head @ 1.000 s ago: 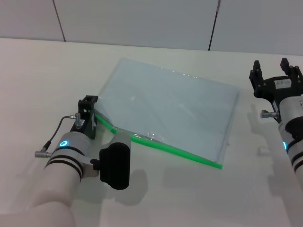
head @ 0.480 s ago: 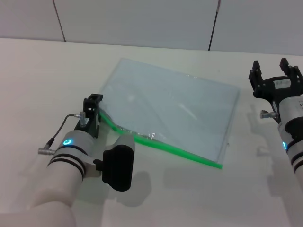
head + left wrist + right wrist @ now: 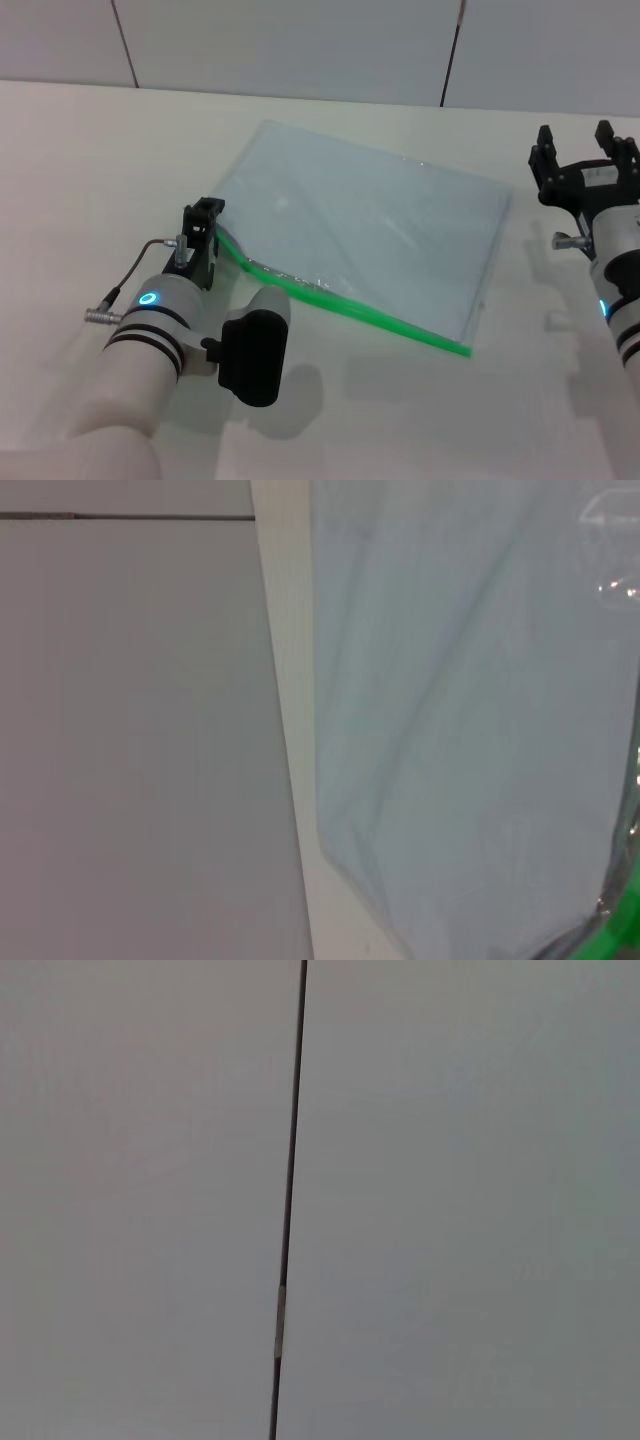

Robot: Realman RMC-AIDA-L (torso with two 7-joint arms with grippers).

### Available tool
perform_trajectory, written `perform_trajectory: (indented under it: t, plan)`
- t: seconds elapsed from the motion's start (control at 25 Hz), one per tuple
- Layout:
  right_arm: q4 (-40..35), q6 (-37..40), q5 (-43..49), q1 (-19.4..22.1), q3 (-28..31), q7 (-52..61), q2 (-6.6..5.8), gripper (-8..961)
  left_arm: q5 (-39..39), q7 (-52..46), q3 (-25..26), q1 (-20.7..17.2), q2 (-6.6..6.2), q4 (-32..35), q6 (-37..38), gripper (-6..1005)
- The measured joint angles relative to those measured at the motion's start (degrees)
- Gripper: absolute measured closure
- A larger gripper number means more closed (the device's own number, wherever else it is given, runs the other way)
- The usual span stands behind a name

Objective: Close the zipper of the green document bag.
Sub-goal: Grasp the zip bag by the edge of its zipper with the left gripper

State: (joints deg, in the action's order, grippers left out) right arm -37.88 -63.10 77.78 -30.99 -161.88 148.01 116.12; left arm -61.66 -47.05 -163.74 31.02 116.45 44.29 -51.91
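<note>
Green document bag (image 3: 365, 235) lies flat on the table (image 3: 80, 160), mid-scene, skewed so its near long edge runs from mid-left to near-right. Zipper (image 3: 350, 305) is the green strip along that near edge; its left end curves up off the table and looks gapped there. Slider can't be made out. Left gripper (image 3: 203, 240) sits at the zipper's left end, right at the lifted corner; can't tell if its fingers are clamped on the strip. Left wrist view shows the bag's plastic (image 3: 470, 730) close up. Right gripper (image 3: 585, 150) hangs well right of the bag, fingers spread wide, holding nothing.
</note>
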Motion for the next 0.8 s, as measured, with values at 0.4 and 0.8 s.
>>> perform_trajectory:
  t: [0.4, 0.8]
  plan:
    - [-0.06, -0.26, 0.00, 0.05, -0.29, 0.00, -0.02, 299, -0.88, -0.06, 0.03, 0.00, 0.09, 0.07, -0.56, 729]
    - [-0.19, -0.27, 0.00, -0.06, -1.67, 0.00, -0.02, 298, -2.23, -1.55, 0.09, -0.18, 0.09, 0.09, -1.98, 927]
